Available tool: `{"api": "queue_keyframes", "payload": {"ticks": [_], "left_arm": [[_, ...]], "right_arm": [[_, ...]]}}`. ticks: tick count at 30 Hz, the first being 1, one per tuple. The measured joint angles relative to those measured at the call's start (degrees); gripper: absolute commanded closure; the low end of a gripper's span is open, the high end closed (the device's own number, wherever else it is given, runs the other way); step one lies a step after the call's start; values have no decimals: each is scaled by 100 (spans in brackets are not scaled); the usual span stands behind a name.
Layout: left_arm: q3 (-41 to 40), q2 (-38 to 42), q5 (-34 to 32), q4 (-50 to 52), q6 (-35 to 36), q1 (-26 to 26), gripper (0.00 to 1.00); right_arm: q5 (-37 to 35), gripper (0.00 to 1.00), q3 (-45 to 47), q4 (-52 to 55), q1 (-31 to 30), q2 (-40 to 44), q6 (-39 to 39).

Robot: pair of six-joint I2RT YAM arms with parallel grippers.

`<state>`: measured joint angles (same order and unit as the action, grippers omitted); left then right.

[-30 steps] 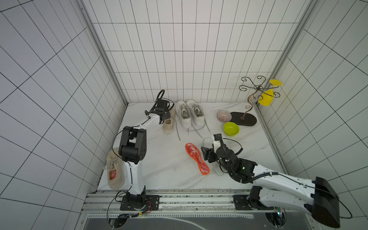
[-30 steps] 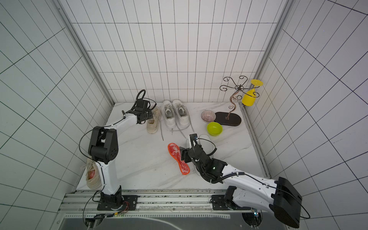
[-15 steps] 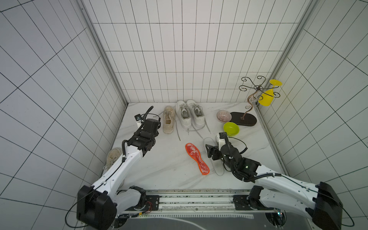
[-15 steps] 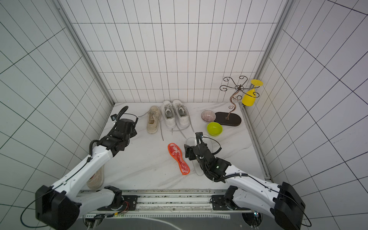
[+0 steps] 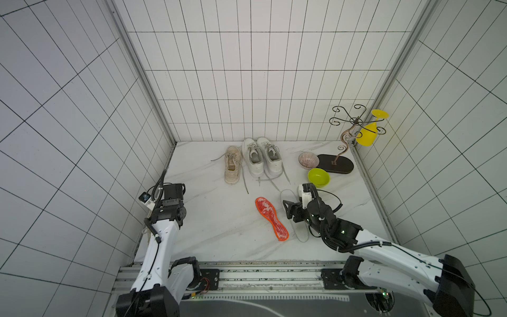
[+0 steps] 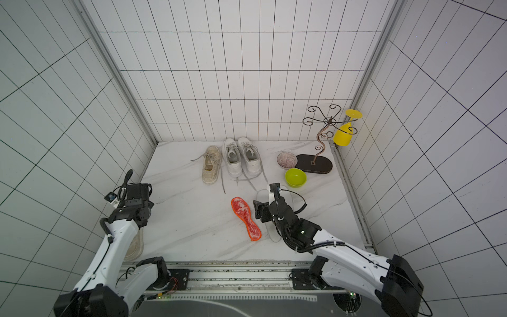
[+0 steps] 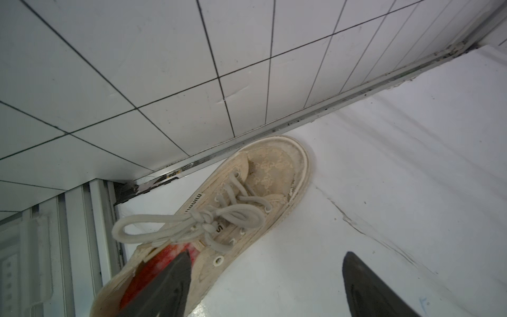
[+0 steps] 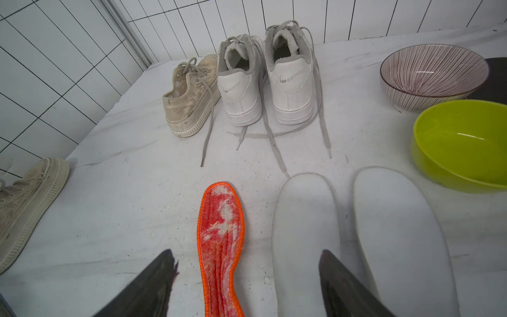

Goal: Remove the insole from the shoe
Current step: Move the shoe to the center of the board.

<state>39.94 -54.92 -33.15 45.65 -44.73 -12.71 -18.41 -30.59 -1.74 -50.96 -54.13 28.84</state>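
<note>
The worktop [image 7: 384, 192] is mostly bare below the left pincer [image 7: 267, 255], spread wide and empty. The beige shoe [image 7: 247, 192] is laid lengthwise away from it, heel under the pincer and toe farthest out. The red insole [image 7: 162, 260] is not yet out, lodged in the heel opening beneath one finger [image 7: 164, 280]. The right pincer [image 8: 247, 252], also spread and empty, is parked well apart, so the left is judged nearer.

Heel of beige shoe [image 7: 255, 186] cut off, its red insole [image 7: 167, 256] partly hidden behind left jaws
</note>
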Motion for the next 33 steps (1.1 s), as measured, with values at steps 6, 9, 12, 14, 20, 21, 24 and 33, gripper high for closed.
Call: {"api": "queue_keyframes", "payload": {"ticks": [6, 9, 12, 14, 20, 21, 24, 33], "left_arm": [[-48, -199, 518, -240, 138, -852, 17], [-72, -452, 791, -343, 188, -1071, 19], [-142, -579, 1016, -393, 205, -1095, 24], [-219, -586, 1134, -455, 208, -1099, 28], [-459, -636, 1412, -643, 173, -1110, 63], [-466, -675, 1453, -643, 162, -1110, 70], [-466, -813, 1637, -660, 221, -1117, 87], [-466, -610, 2269, -898, 304, -382, 100]], "right_arm": [[0, 18, 33, 66, 0, 96, 7], [0, 18, 33, 101, 0, 94, 11], [-2, 18, 33, 116, 0, 94, 13], [-4, 18, 33, 116, 2, 92, 13], [-4, 18, 33, 122, 26, 72, 13], [-7, 18, 33, 125, 33, 72, 13], [-9, 18, 48, 127, 35, 72, 15], [-11, 19, 85, 127, 35, -24, 22]]}}
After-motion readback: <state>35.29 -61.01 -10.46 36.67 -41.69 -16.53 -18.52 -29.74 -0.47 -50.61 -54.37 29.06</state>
